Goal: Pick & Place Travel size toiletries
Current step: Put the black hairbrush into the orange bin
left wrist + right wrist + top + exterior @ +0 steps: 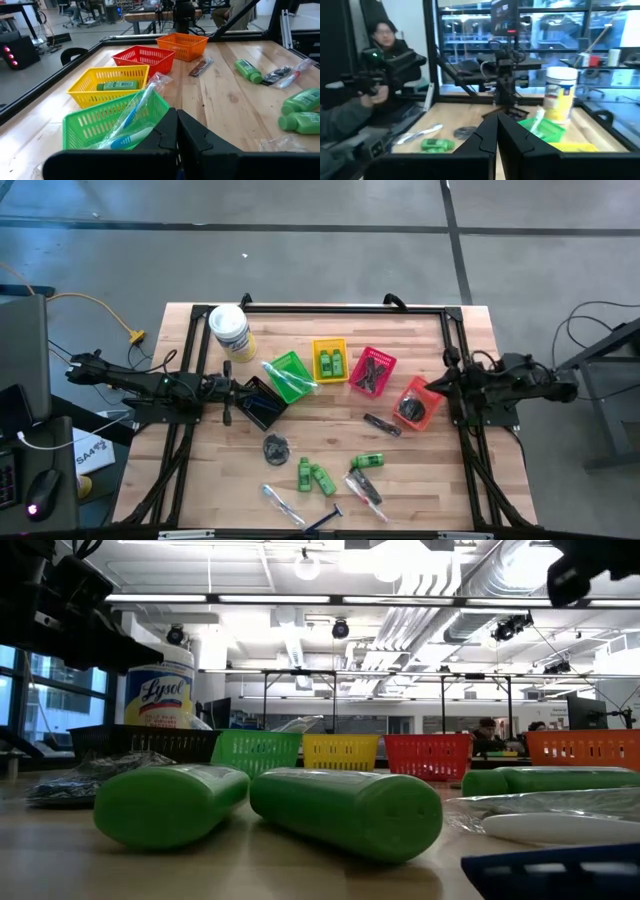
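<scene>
Loose toiletries lie on the wooden table's near half: three green mini bottles (305, 473) (322, 478) (368, 461), a dark coiled bundle (277, 446), a black comb (382, 424), toothbrushes in clear wrappers (282, 502) (365, 488) and a razor (325, 520). The green basket (290, 375) holds toothbrushes in clear wrappers, the yellow basket (331, 358) green bottles, the red basket (372, 370) black combs. My left gripper (176, 120) is shut and empty at the table's left, beside a black basket (262, 402). My right gripper (497, 122) is shut and empty at the table's right, above the orange basket (418, 402).
A white tub with a yellow label (230, 330) stands at the far left corner. A black metal frame (340, 310) runs around the table's edges. A person (380, 60) sits beyond the table's left side in the right wrist view.
</scene>
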`<control>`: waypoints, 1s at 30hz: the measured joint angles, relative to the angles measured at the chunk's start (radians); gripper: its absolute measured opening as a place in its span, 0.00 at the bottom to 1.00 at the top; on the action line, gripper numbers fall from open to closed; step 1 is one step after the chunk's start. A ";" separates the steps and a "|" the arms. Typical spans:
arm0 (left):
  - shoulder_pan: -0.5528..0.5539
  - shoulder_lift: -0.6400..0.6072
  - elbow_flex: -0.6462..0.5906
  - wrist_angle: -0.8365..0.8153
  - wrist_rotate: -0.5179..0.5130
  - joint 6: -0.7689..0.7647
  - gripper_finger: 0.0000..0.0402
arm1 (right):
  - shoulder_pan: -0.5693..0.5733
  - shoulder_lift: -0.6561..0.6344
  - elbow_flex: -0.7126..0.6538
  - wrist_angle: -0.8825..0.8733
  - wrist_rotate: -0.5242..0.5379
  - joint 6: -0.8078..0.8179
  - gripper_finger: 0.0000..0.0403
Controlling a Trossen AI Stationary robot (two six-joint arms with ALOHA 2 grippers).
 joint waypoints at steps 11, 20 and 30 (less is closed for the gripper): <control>0.000 -0.002 0.000 0.000 -0.002 0.034 0.00 | 0.003 0.050 -0.116 0.269 -0.069 0.084 0.01; 0.000 -0.003 0.000 0.003 -0.024 0.060 0.00 | -0.005 0.026 -0.213 0.279 0.013 0.014 0.01; 0.000 -0.003 0.000 0.004 -0.031 0.108 0.00 | -0.009 0.004 -0.290 0.357 0.003 0.033 0.01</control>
